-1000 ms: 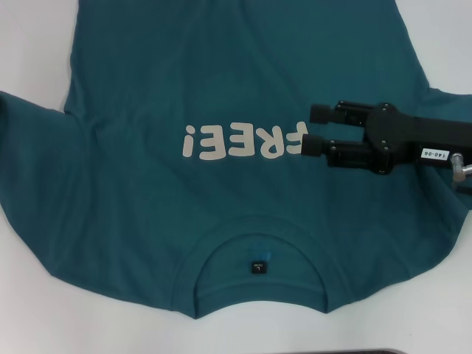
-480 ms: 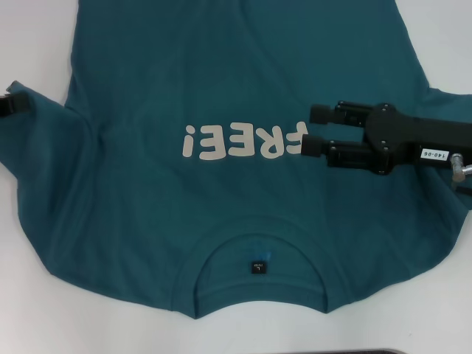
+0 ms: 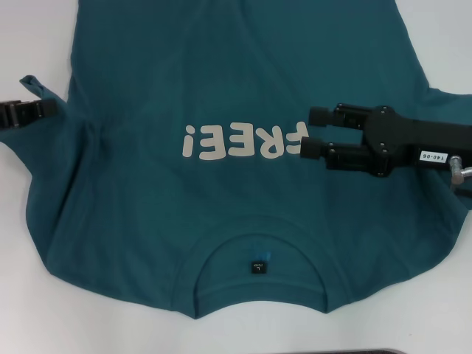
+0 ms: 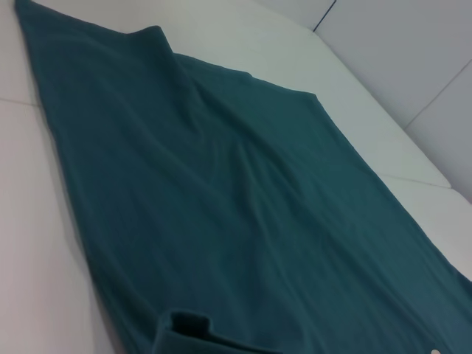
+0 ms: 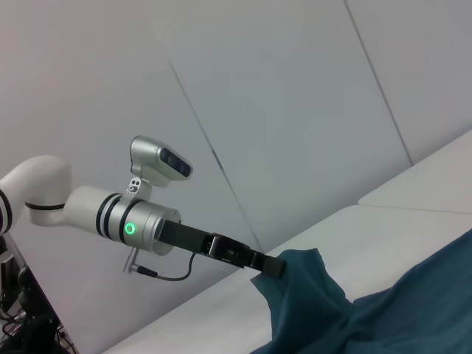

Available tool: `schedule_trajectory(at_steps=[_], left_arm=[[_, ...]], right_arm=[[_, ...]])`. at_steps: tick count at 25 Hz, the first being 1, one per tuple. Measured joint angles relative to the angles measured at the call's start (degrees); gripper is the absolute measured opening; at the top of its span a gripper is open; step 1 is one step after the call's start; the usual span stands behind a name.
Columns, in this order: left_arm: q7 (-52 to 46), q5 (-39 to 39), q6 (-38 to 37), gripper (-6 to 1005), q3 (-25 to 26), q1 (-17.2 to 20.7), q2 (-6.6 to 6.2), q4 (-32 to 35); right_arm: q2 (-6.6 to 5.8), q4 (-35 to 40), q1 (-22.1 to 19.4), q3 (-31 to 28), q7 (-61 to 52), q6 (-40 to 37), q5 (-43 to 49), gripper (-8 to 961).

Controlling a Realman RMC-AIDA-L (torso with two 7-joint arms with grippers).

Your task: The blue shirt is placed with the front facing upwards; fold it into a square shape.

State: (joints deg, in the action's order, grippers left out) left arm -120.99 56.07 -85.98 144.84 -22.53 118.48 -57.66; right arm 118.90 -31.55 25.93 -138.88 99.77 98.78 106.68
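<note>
The blue shirt (image 3: 236,81) lies flat on the white table with its off-white "FREE!" lettering (image 3: 243,140) face up. Its collar (image 3: 258,254) and black neck label (image 3: 257,266) are nearest me. At the left edge, my left gripper (image 3: 46,108) is shut on the shirt's left sleeve (image 3: 33,82), which stands up in a peak. The right wrist view shows that same left gripper (image 5: 270,265) pinching raised cloth (image 5: 302,287). My right gripper (image 3: 310,130) hovers over the shirt just right of the lettering, open and holding nothing. The left wrist view shows the teal shirt fabric (image 4: 221,206), the white table and wall panels.
Bare white table (image 3: 29,44) surrounds the shirt on the left, right and near sides. A dark edge (image 3: 369,352) shows at the near table border. Grey wall panels (image 5: 295,88) stand behind the table.
My left gripper has come in from the left edge, moving rightwards with the sleeve. The sleeve's outer edge has been drawn inward and lifted. The right arm has barely moved.
</note>
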Motion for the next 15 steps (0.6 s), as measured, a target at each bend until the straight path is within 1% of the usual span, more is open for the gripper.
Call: schedule_trajectory(at_steps=[8,10,15], left_arm=[[-1.4,0.0,-1.1,4,-0.1,-1.2,-0.09,-1.1],[-1.7,0.0,-1.2,4,-0.3,-1.4,-0.50,-1.6],[-1.8,-1.7,-0.7,4,-0.1,-1.5,-2.02,-2.0]], right_arm=[[0.00,0.0,-0.1,0.0,-0.1,0.0,0.2,773],[0.00,0.0,-0.2,0.0,-0.1,0.0,0.2,773],[0.00,0.1,-0.3,0.1,-0.2,0.0,0.2,773]])
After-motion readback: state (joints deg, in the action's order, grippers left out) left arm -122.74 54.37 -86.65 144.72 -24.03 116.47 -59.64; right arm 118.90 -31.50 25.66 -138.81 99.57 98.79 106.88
